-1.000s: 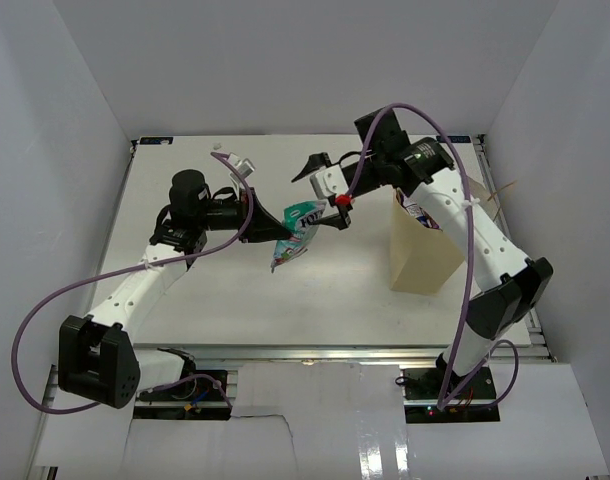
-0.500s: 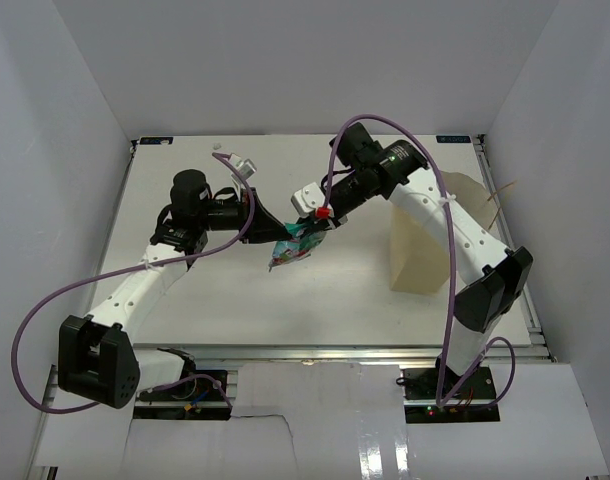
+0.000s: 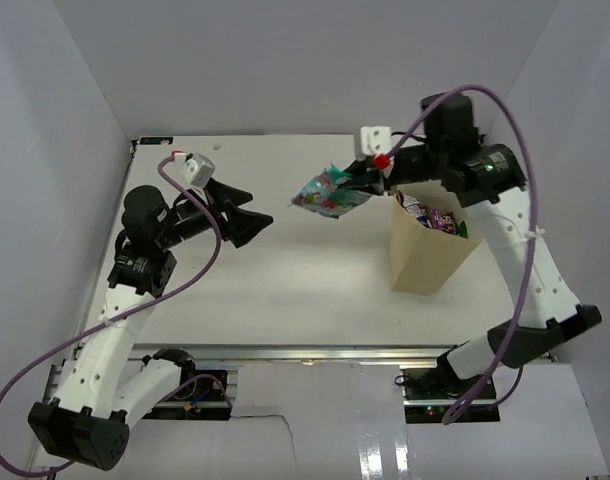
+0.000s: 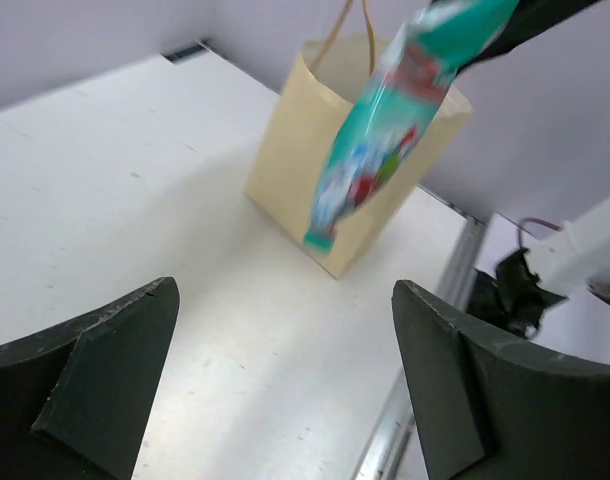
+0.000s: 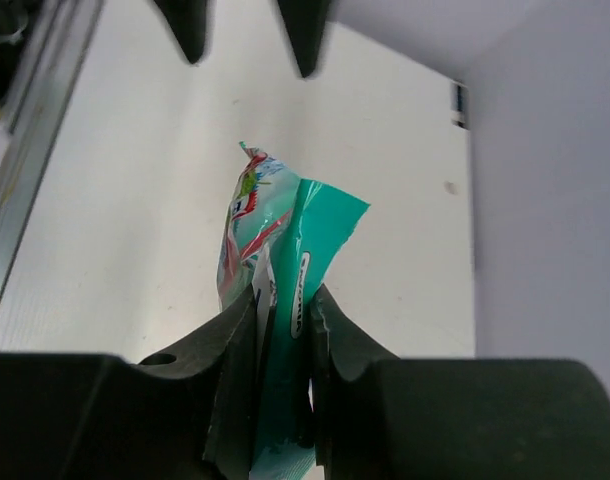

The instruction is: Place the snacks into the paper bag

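Left gripper: the left gripper (image 3: pixel 257 212) is hanging over the left half of the surface (image 3: pixel 315 290) with its jaws spread wide and nothing between them; it is pointing toward the bag.
Right gripper: the right gripper (image 3: pixel 357 180) is clamping its jaws on the top edge of the pale teal packet (image 3: pixel 328 193), which is sticking out ahead of the fingers (image 5: pixel 230 330) in the right wrist view.
Packet position: the packet is hanging in the air, off the surface and just to the left of the bag mouth, not yet over it.
Bag: the paper bag (image 3: pixel 422 262) is standing upright and open near the right edge of the surface, about midway between the near and far edges.
Done: several snack packets (image 3: pixel 432 214) are already sitting inside the bag and showing at its mouth.
Left: the teal packet is waiting to be carried over the opening and let go.
Other snacks: I am seeing none lying loose in the overhead view, though the arms are hiding some of the surface.
Judgement: the task is looking close to its end, with this packet likely among the last.
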`<state>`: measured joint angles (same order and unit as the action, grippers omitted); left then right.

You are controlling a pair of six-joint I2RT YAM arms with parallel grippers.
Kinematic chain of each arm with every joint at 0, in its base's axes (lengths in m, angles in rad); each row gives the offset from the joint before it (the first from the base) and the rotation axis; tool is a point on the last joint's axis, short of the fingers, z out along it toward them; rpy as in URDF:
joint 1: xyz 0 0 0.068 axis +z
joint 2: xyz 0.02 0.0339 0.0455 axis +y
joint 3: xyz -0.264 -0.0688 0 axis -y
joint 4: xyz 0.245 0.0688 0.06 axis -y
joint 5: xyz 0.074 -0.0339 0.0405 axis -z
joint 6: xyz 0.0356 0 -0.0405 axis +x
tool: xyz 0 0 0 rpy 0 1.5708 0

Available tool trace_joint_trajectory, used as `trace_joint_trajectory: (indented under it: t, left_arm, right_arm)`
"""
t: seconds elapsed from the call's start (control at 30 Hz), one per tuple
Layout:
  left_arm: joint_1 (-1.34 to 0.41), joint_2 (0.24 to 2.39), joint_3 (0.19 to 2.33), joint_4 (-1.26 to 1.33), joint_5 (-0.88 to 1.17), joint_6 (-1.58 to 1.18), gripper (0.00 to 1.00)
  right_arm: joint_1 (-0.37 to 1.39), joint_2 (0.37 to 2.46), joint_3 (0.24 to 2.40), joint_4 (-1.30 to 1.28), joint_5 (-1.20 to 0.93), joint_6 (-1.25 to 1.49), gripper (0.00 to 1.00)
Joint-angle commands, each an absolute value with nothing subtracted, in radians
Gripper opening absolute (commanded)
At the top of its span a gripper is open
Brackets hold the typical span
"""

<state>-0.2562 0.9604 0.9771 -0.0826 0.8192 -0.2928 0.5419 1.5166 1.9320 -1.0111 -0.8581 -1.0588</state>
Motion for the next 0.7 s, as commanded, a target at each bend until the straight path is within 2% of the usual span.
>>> trace_joint_trajectory:
  t: [0.0, 0.03, 0.1, 0.13, 0.2, 0.3, 0.43, 0.67]
  left_arm:
    - [-0.247, 0.891, 0.956, -0.133, 0.634, -0.215, 0.98]
    - [-0.247, 0.884, 0.940, -0.130, 0.623, -0.222, 0.98]
    - [-0.247, 0.870, 0.890, -0.114, 0.601, -0.235, 0.98]
    - [-0.247, 0.868, 0.875, -0.107, 0.597, -0.256, 0.98]
    - [-0.247, 0.868, 0.836, -0.086, 0.589, -0.273, 0.98]
    - [-0.247, 0.873, 0.812, -0.069, 0.584, -0.291, 0.98]
    - [-0.247, 0.891, 0.808, -0.072, 0.578, -0.290, 0.98]
    - [-0.247, 0.891, 0.802, -0.089, 0.574, -0.285, 0.98]
  right_arm:
    - [0.444, 1.358, 1.927, -0.676, -0.893, -0.633, 0.08]
    - [0.405, 1.326, 1.901, -0.535, -0.739, -0.533, 0.08]
    - [0.367, 1.241, 1.832, -0.442, -0.540, -0.312, 0.08]
    - [0.324, 1.214, 1.813, -0.414, -0.350, -0.269, 0.08]
    - [0.264, 1.143, 1.760, -0.351, -0.164, -0.201, 0.08]
    - [0.226, 1.071, 1.695, -0.330, -0.010, -0.187, 0.08]
    - [0.180, 0.991, 1.586, -0.339, 0.086, -0.193, 0.08]
    - [0.133, 0.934, 1.428, -0.391, 0.058, -0.225, 0.08]
